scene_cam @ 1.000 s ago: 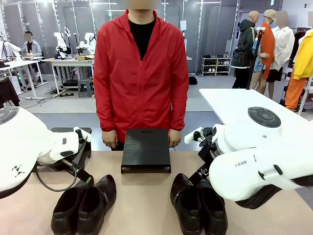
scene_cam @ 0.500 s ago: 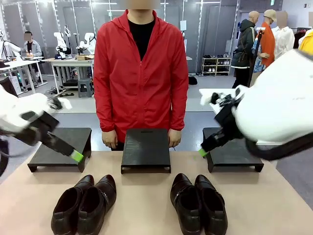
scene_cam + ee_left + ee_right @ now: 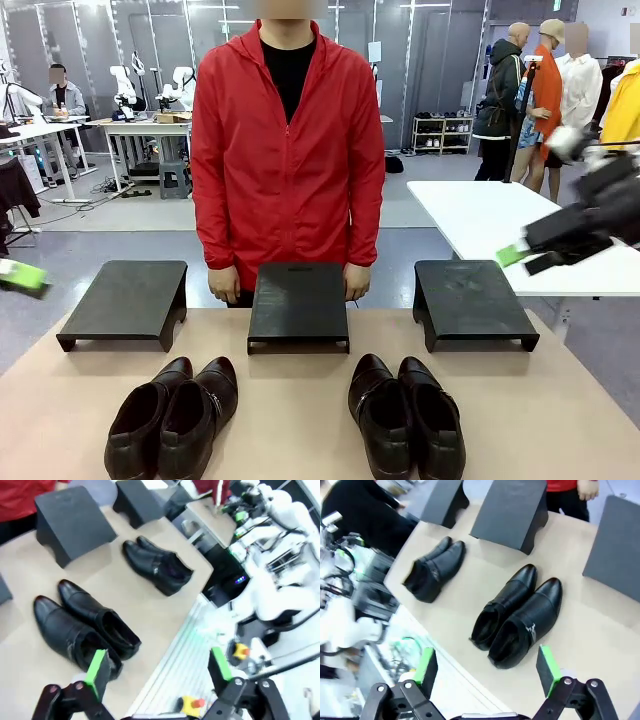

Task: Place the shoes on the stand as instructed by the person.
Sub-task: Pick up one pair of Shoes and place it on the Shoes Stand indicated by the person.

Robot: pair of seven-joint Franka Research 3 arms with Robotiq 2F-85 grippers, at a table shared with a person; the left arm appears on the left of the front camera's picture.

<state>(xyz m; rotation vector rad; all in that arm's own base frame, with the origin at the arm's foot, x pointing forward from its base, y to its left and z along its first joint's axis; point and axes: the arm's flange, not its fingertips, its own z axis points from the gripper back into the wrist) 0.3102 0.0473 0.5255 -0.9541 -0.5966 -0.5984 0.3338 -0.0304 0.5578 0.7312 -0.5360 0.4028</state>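
Change: both arms have swung up and out to the table sides, so I now see all 3 stands unobstructed: L stand, mid stand, R stand.

L gripper: jaws spread wide, nothing between pads. R gripper: same.

Front view blurs both, so prob. still moving.

L pair and R pair sit on table, near side, untouched.

Person is behind mid stand, no pointing visible.

Implication: nothing placed yet; I'd await instruction.
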